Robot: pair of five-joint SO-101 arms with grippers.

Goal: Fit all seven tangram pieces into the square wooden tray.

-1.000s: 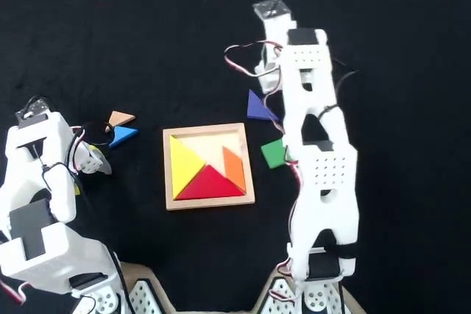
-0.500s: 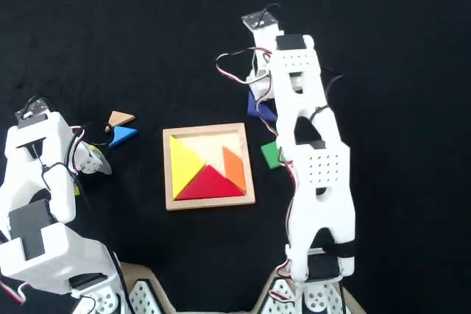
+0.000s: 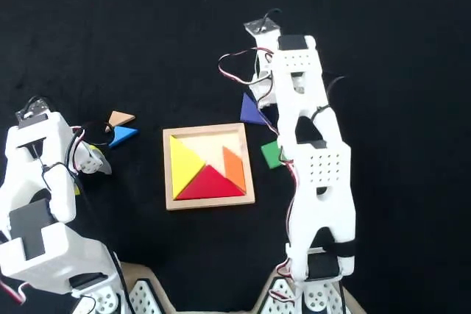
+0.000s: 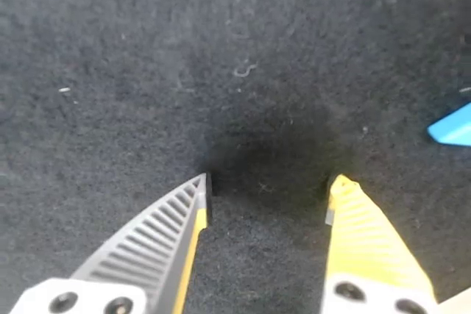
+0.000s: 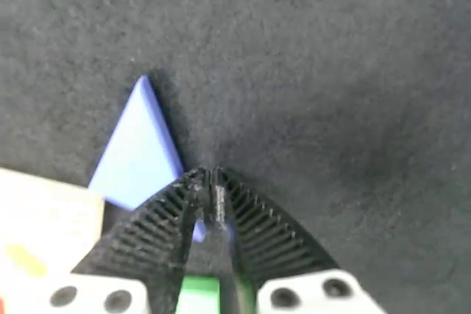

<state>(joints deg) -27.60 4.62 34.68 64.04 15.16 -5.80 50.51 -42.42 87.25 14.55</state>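
The square wooden tray (image 3: 210,200) lies mid-table and holds a yellow triangle (image 3: 182,165), a red triangle (image 3: 210,184) and an orange piece (image 3: 234,168). My right gripper (image 3: 259,99) is beyond the tray's far right corner. In the right wrist view, that right gripper (image 5: 210,179) is shut on nothing, just beside the purple triangle (image 5: 138,151), which rests on the cloth. A green square (image 3: 271,154) lies right of the tray, partly under the arm. My left gripper (image 4: 268,185) hangs open over bare cloth beside the blue triangle (image 3: 123,134) and tan triangle (image 3: 121,118).
Black cloth covers the whole table. The right arm (image 3: 316,174) stretches along the tray's right side, over the green square's edge. The left arm's body (image 3: 33,182) stands at the near left. A corner of the tray (image 5: 44,211) appears in the right wrist view.
The right arm came slightly toward me beside the purple triangle, and the triangle now sits slightly farther left. The left arm has not moved.
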